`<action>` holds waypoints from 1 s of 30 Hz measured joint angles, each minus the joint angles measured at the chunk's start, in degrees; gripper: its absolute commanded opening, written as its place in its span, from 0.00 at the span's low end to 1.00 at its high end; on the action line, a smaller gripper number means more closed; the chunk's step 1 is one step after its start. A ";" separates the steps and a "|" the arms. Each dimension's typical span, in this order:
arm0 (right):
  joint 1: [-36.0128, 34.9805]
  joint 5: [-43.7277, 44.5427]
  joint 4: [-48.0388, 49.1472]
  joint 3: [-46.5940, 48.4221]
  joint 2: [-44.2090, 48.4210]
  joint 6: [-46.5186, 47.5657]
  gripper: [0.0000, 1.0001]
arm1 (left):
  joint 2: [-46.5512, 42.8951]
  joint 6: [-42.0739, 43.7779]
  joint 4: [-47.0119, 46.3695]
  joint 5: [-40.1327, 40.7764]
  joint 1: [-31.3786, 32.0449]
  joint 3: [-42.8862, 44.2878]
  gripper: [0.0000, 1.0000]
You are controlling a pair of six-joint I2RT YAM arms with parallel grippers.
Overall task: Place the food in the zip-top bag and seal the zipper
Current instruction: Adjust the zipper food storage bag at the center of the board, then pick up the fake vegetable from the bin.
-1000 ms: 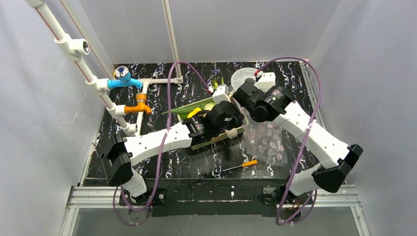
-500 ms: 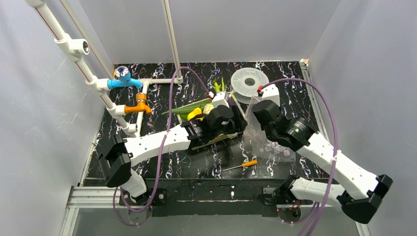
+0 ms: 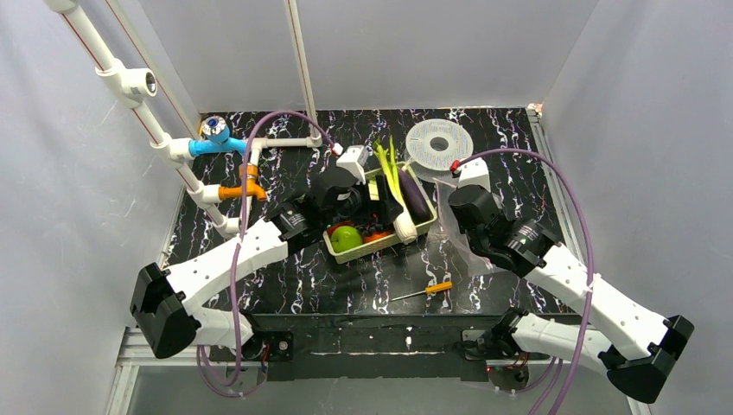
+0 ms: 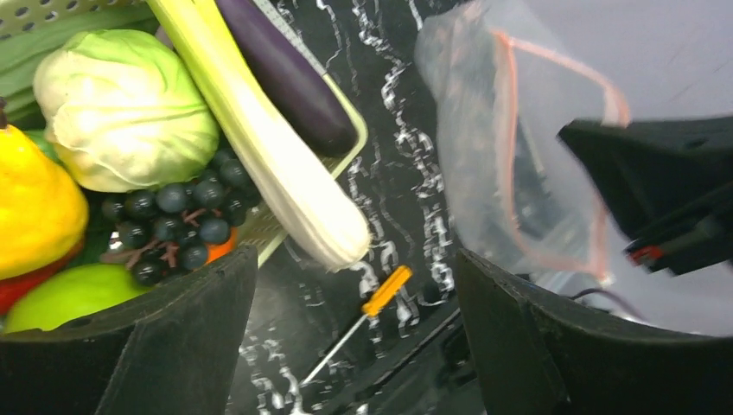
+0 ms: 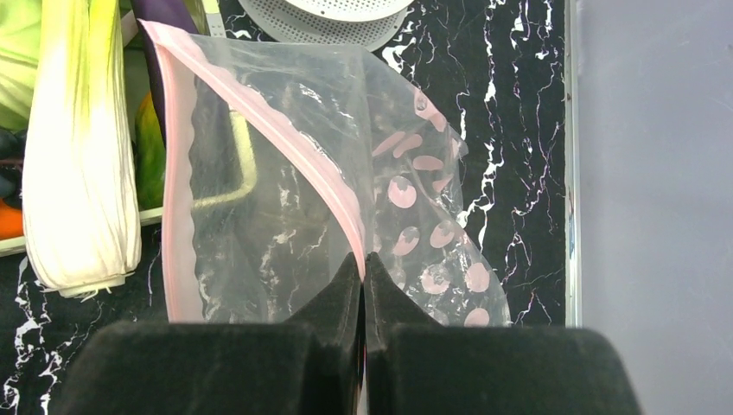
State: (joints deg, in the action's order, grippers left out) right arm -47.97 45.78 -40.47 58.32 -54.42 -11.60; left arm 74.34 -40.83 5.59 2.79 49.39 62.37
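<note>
The food lies in a pale-green basket (image 3: 423, 226): a leek (image 4: 259, 147), an eggplant (image 4: 290, 78), a cabbage (image 4: 121, 104), a yellow pepper (image 4: 35, 207), a green apple (image 3: 346, 238) and dark grapes (image 4: 173, 216). My left gripper (image 3: 373, 207) hangs over the basket's middle, open and holding nothing (image 4: 354, 346). The clear zip-top bag (image 5: 259, 199) stands right of the basket with its mouth gaping. My right gripper (image 5: 363, 264) is shut on the pink zipper (image 5: 285, 130) at the mouth's edge. In the top view the right gripper (image 3: 456, 212) sits just right of the basket.
An orange-handled screwdriver (image 3: 423, 291) lies on the black marbled table nearer the arms. A grey round spool (image 3: 438, 143) sits behind the bag. White pipes with a blue valve (image 3: 214, 138) and an orange valve (image 3: 244, 186) run along the far left.
My left gripper has opened and its arm has drawn back to the left, uncovering the basket. The right arm swung right and nearer, its gripper closing on the bag's edge.
</note>
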 measured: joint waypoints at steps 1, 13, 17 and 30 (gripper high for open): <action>0.00 -0.04 -0.02 -0.06 -0.12 -0.07 0.01 | -0.17 2.43 0.93 -0.31 0.16 -0.03 0.83; 0.02 -0.11 0.13 -0.06 0.30 -0.28 0.01 | -9.26 26.35 -5.24 6.44 2.16 -12.09 0.89; 0.02 -0.13 0.15 -0.06 0.76 -0.34 0.01 | -6.58 26.32 -2.89 8.86 2.16 -9.18 0.88; 0.02 -0.98 0.18 -0.08 0.84 -0.58 0.01 | 6.41 9.82 10.31 16.85 -0.13 4.87 0.84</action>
State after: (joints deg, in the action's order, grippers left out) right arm -47.95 44.80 -40.29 58.24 -53.58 -12.18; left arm 80.75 -31.01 15.90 19.64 49.26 67.24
